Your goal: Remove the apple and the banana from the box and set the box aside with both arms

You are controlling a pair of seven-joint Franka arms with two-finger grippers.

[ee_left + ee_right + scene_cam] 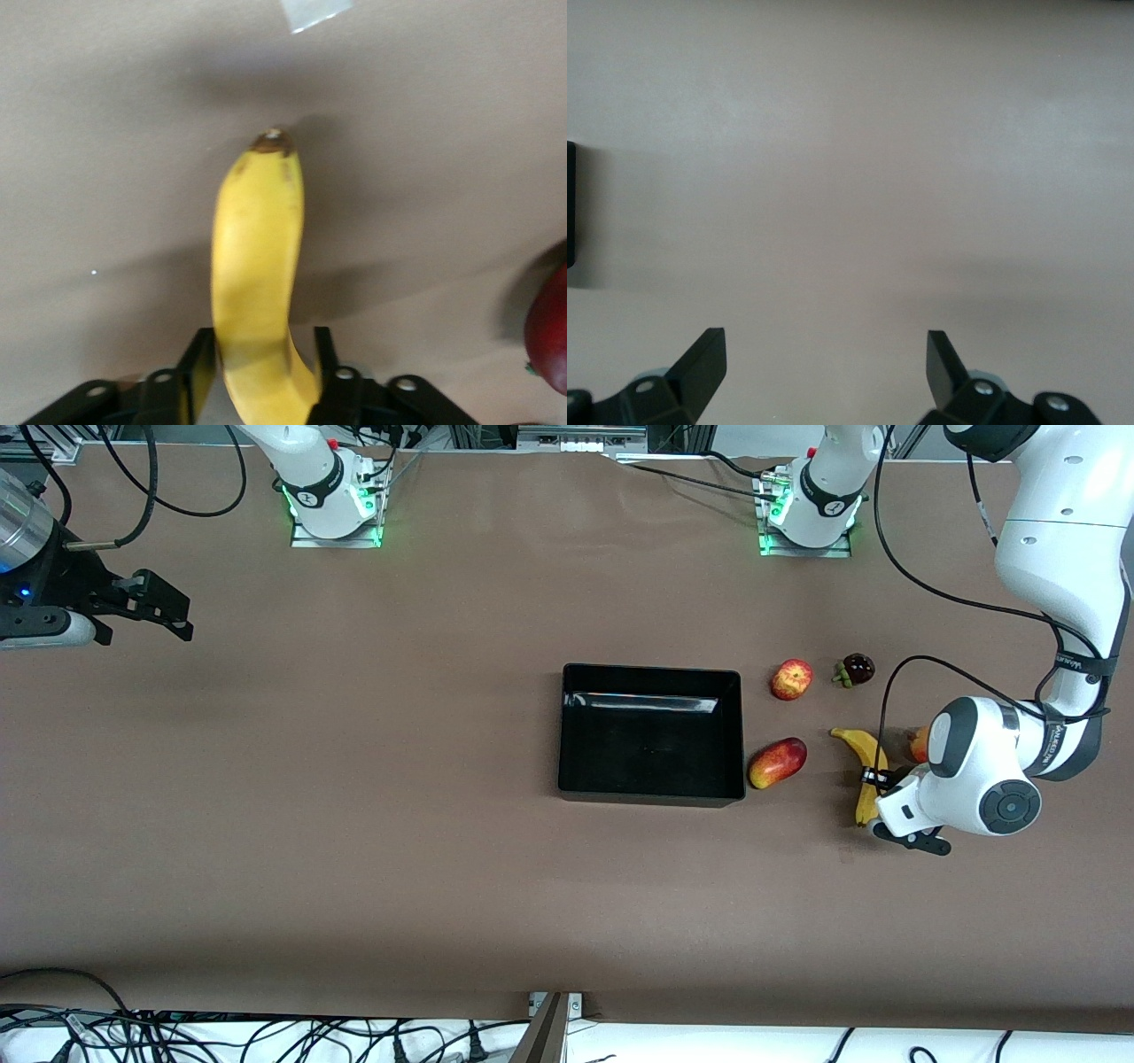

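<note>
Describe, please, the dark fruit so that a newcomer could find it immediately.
Start at the black box mid-table and move toward the left arm's end. Past the red apple sits the dark fruit: small, round, purple-black, unlike the red and yellow fruits around it.

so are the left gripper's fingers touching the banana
Touching. The left wrist view shows the left gripper with both fingers against the sides of the banana, no gap.

Your left arm folds down low at its end of the table — its black two-finger left gripper [261,376] has a finger against each side of the long yellow banana [257,266]. Your right arm waits — its black right gripper [826,367] spread wide over bare table.
</note>
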